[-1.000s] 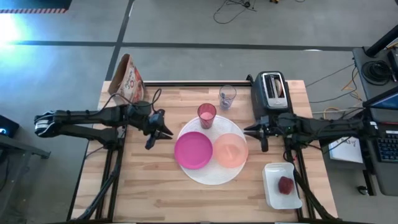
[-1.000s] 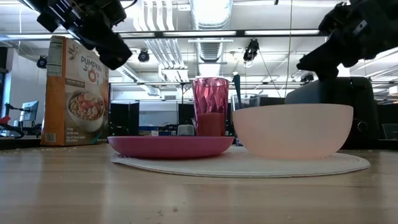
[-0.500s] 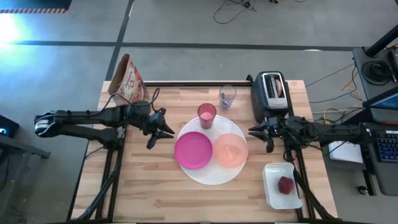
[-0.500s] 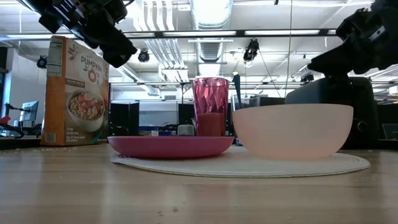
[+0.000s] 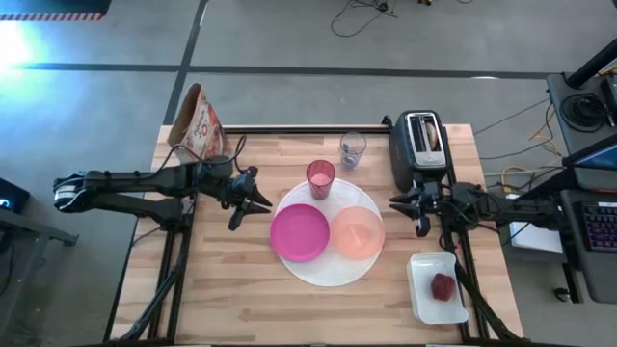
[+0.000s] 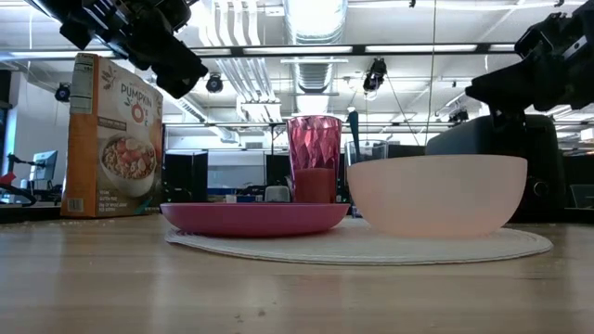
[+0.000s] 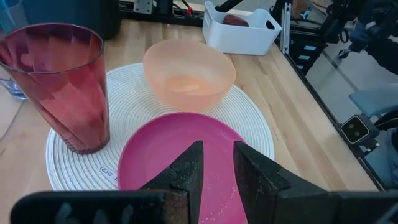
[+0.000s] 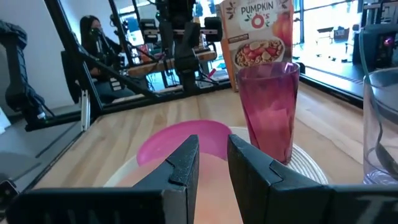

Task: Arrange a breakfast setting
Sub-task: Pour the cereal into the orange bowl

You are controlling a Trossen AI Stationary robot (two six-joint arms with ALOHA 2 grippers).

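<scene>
The large white round placemat (image 5: 328,273) lies mid-table. On it sit the magenta plate (image 5: 300,232) at left and the peach-orange bowl (image 5: 358,232) at right. The pink cup (image 5: 320,178) stands upright on the white placemat's far edge (image 7: 74,155). A dark red fruit (image 5: 442,286) lies in a white tray. My left gripper (image 5: 264,206) hovers left of the placemat, slanting down toward the magenta plate (image 7: 186,143), open by a narrow gap and holding nothing. My right gripper (image 5: 393,202) hangs level to the right of the bowl, also narrowly open and holding nothing.
A cereal box (image 5: 198,120) stands at the far left corner. A clear glass (image 5: 353,149) and a black toaster (image 5: 421,145) stand along the far edge. The white tray (image 5: 424,299) sits near right. Bare wood lies near left. A person (image 8: 93,34) sits beyond the table.
My right gripper has drawn back toward the table's right edge, away from the bowl, and sunk a little, its fingers unchanged. The placemat, plate, bowl and cup have stayed where they were.
</scene>
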